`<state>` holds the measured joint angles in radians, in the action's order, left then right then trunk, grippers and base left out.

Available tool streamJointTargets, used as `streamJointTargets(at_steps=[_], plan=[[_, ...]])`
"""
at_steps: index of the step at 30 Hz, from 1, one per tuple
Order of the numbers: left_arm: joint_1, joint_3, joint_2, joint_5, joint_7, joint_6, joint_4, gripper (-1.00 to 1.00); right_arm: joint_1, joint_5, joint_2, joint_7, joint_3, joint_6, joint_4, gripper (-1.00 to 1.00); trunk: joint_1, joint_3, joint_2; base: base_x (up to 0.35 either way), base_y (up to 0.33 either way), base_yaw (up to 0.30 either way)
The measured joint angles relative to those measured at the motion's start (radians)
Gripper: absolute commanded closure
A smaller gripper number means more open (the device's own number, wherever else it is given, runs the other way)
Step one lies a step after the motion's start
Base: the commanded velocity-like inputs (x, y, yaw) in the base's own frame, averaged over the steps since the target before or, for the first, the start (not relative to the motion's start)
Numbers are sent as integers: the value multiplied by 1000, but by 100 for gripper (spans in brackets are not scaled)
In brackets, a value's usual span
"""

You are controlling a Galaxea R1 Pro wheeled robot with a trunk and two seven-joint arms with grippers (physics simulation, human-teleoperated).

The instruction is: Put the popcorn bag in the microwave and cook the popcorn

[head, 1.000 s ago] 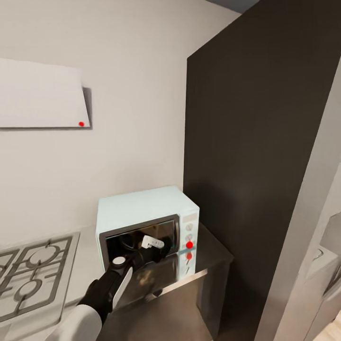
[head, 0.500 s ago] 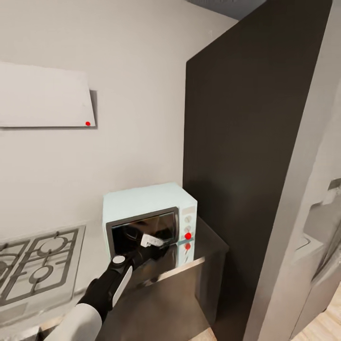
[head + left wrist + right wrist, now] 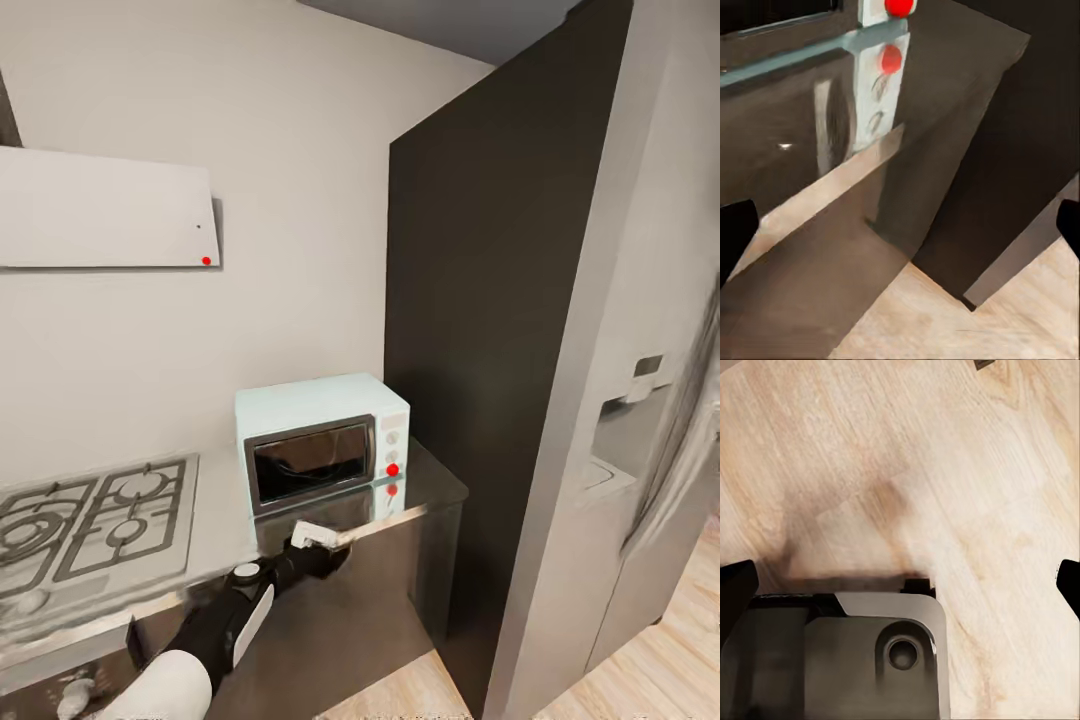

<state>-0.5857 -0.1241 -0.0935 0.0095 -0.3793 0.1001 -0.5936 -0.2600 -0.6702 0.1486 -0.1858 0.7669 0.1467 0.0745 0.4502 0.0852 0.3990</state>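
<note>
On the grey bench (image 3: 420, 490), the microwave (image 3: 322, 440) stood against the white wall with its dark door shut and a red light (image 3: 392, 469) glowing on its side panel. Just in front of it, the left gripper (image 3: 322, 542) hung at the bench's front edge, jaws spread wide and empty. Above the wooden floor (image 3: 945, 472), the right gripper's jaws were likewise apart.
</note>
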Motion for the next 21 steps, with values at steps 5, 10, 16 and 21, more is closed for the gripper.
streamJointTargets(at_steps=[5, 10, 16, 21], plan=[[1, 29, 55, 0, 48, -81, 423, -100, 0, 0, 0, 1, -1, 1, 0, -100, 0, 0, 0, -344, 0, 0], [68, 34, 127, 3, 231, -192, 567, -100, 0, 0, 0, 2, -1, 3, 0, -100, 0, 0, 0, -335, 0, 0], [386, 33, 158, 3, 306, 15, 577, -100, 0, 0, 1, 4, 3, 6, -2, -100, -1, 0, 0, -80, 0, 0], [489, 33, 156, 3, 318, 120, 576, -100, 0, 0, 1, 4, 9, 32, -7, -100, -1, 0, 0, -2, 0, 0]])
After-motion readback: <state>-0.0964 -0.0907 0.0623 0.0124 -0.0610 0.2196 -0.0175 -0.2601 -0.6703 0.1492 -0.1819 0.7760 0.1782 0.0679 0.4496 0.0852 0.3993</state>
